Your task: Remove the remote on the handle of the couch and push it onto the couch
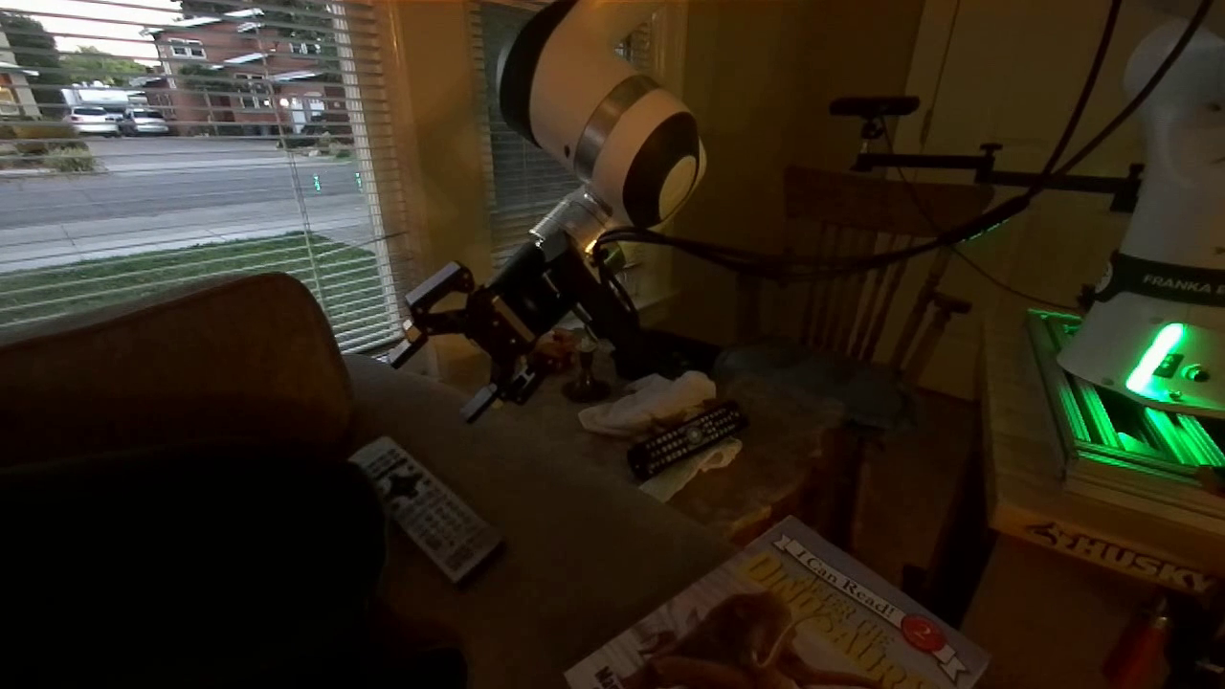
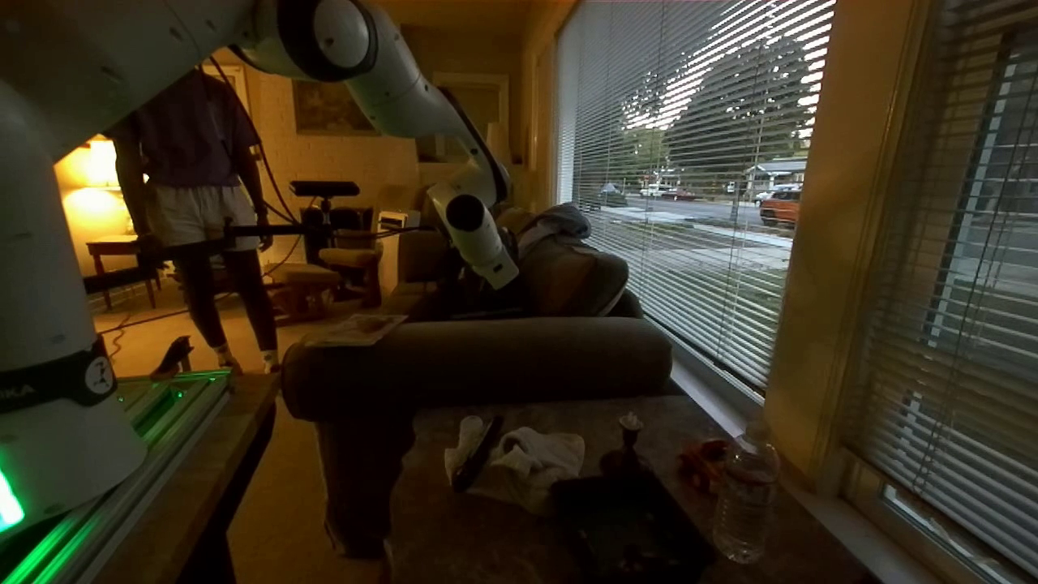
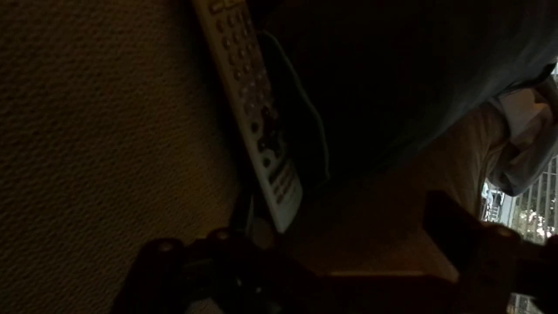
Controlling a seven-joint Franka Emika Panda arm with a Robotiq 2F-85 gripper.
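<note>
A long pale grey remote [image 1: 426,507] with dark buttons lies on the broad tan armrest [image 1: 555,488], beside a dark cushion. The remote also shows in the wrist view [image 3: 250,96]. The brown couch [image 1: 172,354] has a rounded back; couch [image 2: 572,280] and armrest [image 2: 503,349] also show in an exterior view where the remote is out of view. My gripper [image 1: 445,375] is open and empty above the armrest's window end, apart from the remote. In the wrist view the remote's end appears close to one finger of my gripper [image 3: 344,213].
A dinosaur book [image 1: 794,622] lies on the armrest's front end. Beside the armrest, a side table holds a black remote [image 1: 687,438] on white cloth, a candle holder [image 2: 628,442], a black tray [image 2: 632,527] and a water bottle [image 2: 744,503]. The dark cushion [image 1: 191,555] borders the remote.
</note>
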